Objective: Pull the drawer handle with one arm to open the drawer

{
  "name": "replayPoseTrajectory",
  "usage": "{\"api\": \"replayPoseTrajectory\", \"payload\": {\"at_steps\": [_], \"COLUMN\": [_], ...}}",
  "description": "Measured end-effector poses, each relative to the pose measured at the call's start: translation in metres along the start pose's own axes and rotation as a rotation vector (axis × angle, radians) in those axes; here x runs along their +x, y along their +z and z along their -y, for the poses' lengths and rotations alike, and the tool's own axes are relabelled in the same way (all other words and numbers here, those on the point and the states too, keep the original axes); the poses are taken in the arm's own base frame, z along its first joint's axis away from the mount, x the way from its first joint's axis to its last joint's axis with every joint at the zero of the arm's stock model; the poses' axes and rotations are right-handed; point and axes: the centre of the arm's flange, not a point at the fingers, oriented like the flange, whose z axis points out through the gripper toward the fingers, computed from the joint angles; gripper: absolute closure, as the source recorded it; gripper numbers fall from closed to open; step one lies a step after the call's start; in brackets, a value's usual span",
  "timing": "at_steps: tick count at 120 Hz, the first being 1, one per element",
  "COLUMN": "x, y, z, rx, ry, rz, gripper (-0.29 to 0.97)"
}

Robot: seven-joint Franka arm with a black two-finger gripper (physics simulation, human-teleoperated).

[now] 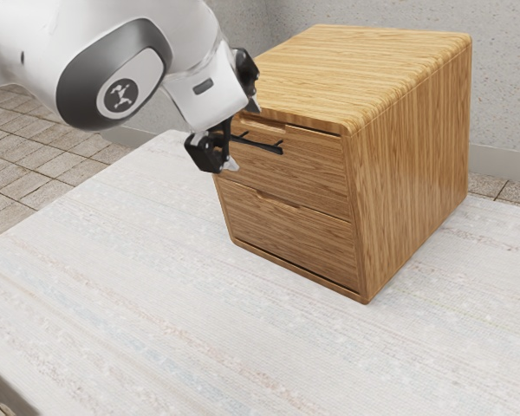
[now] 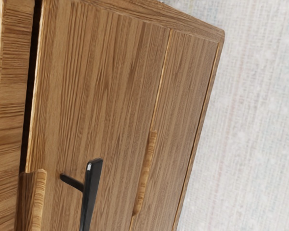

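The cabinet (image 1: 407, 156) stands on the table (image 1: 156, 312) at the exterior view's right. Its upper drawer (image 1: 308, 173) carries the handle (image 1: 264, 146); the gripper (image 1: 212, 152) is at the handle's end toward the exterior view's left.

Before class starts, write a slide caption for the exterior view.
Franka arm at the black handle of the top drawer in a wooden cabinet.

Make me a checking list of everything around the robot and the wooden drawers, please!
Surface: pale woven tabletop, bearing the cabinet.
Job's things: wooden cabinet with two drawers; the top drawer has a black handle and a dark gap along its upper edge.
Clutter: nothing seen.
Gripper: black gripper at the handle's end; whether it grips cannot be told.
Cables: nothing seen.
Surroundings: tiled floor and grey wall.
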Motion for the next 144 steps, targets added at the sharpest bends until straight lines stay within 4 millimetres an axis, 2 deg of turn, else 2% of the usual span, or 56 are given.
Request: {"api": "replayPoseTrajectory", "payload": {"at_steps": [10, 17, 43, 59, 77, 100, 109, 130, 144], "x": [0.018, 0.022, -0.017, -0.012, -0.006, 0.009, 0.002, -0.026, -0.023], "y": [-0.001, -0.003, 0.004, 0.015, 0.009, 0.043, 0.049, 0.063, 0.067], "z": [-0.005, -0.006, 0.008, 0.009, 0.012, 0.017, 0.019, 0.025, 0.027], "rx": [0.015, 0.023, 0.033, 0.020, 0.000, -0.065, -0.078, -0.101, -0.078], "ry": [0.089, 0.128, 0.142, 0.191, 0.246, 0.301, 0.302, 0.279, 0.293], "rz": [0.004, 0.002, 0.020, 0.025, 0.061, 0.072, 0.082, 0.107, 0.096], "gripper": [0.02, 0.02, 0.02, 0.02, 0.02, 0.02, 0.02, 0.02, 0.02]}}
